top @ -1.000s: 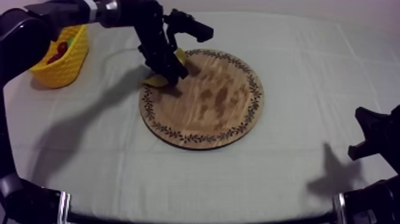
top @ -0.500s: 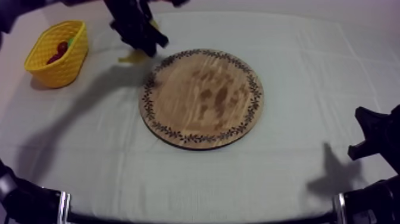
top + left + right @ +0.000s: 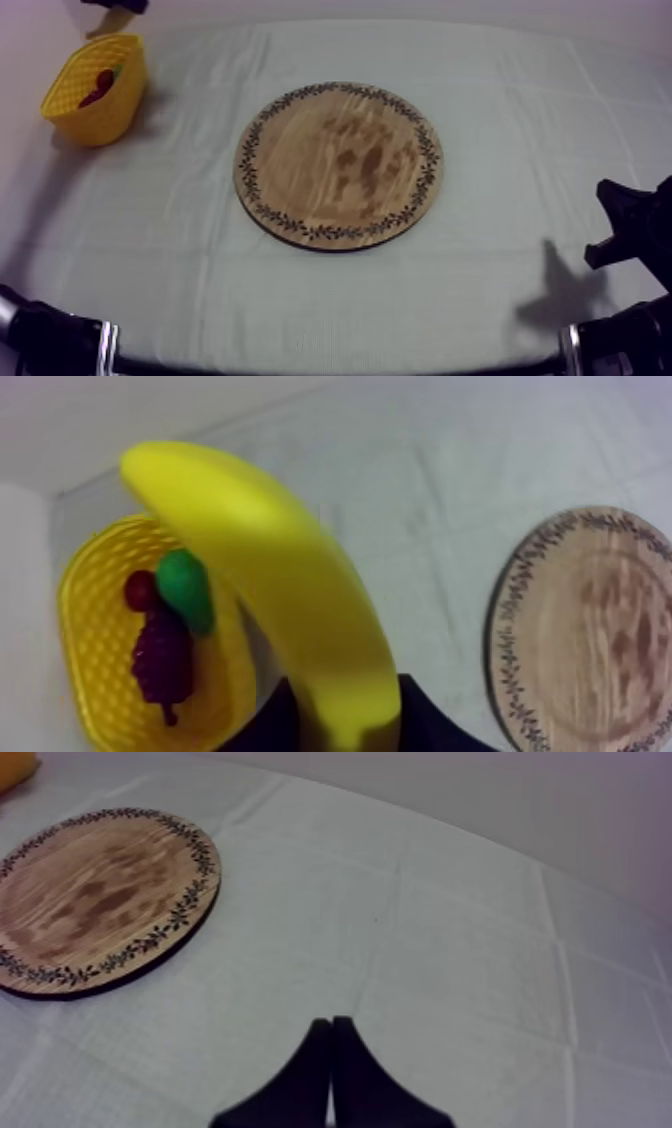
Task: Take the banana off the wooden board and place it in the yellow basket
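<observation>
The yellow banana (image 3: 270,586) is off the wooden board (image 3: 338,165) and hangs in the air, gripped near its middle by my left gripper (image 3: 340,718), which is shut on it. Below it and a little to one side stands the yellow basket (image 3: 85,676), apart from the banana. In the top view the left gripper (image 3: 116,5) is just past the basket (image 3: 70,100), at the far left. My right gripper (image 3: 331,1072) is shut on nothing, its fingers together as a narrow wedge. It rests low at the right side (image 3: 628,232).
The basket holds a bunch of dark grapes (image 3: 165,661), a green pear (image 3: 187,588) and a small red fruit (image 3: 140,589). The round board (image 3: 590,626) has a patterned rim and nothing on it. Grey-white cloth lies all round it.
My left arm has lifted the banana from the board's left rim and carried it up and left, to above the basket. The right arm has not moved.
</observation>
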Controlling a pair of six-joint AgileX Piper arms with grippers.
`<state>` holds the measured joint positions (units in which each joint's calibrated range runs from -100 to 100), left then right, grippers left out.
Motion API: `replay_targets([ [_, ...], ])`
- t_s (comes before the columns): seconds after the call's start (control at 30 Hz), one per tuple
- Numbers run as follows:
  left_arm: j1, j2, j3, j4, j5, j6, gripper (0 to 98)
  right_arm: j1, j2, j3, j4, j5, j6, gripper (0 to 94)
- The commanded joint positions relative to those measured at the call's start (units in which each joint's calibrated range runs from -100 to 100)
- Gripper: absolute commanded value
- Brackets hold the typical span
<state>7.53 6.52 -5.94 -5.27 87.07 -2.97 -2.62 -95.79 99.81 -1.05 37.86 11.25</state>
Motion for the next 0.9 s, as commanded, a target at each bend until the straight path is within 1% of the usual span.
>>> replay_targets([
  [0.0, -4.07, 0.56, -0.17, 0.17, 0.25, -0.88, 21.2, 0.01, 0.03, -0.03, 0.0, -0.03, 0.01, 0.2],
  [0.13, -7.72, 2.47, -1.49, 0.56, 0.76, -2.36, 24.8, 0.01, 0.03, -0.03, 0.0, -0.03, 0.01, 0.2],
  [0.33, -12.1, 7.29, -5.51, 2.07, 2.38, -4.99, 38.0, 0.01, 0.03, -0.03, 0.0, -0.03, 0.01, 0.2],
  [0.43, -13.2, 9.18, -6.32, 2.54, 2.66, -5.86, 49.2, 0.01, 0.03, -0.03, 0.0, -0.03, -0.02, 0.2],
  [0.57, -13.66, 10.16, -6.11, 2.17, 2.86, -5.92, 70.5, 0.01, 0.03, -0.03, 0.0, -0.03, -0.03, 0.2],
  [0.63, -13.73, 10.05, -5.91, 2.02, 2.99, -5.73, 77.3, 0.01, 0.03, -0.03, 0.0, -0.03, -0.04, 0.2],
  [0.73, -13.77, 8.85, -5.09, 1.94, 3.23, -5.31, 82.0, 0.01, 0.03, -0.03, 0.0, -0.03, -0.04, 0.2],
  [0.87, -13.83, 4.7, -1.98, 2.04, 3.21, -4.51, 82.7, 0.01, 0.03, -0.03, 0.0, -0.03, -0.04, 0.2],
])
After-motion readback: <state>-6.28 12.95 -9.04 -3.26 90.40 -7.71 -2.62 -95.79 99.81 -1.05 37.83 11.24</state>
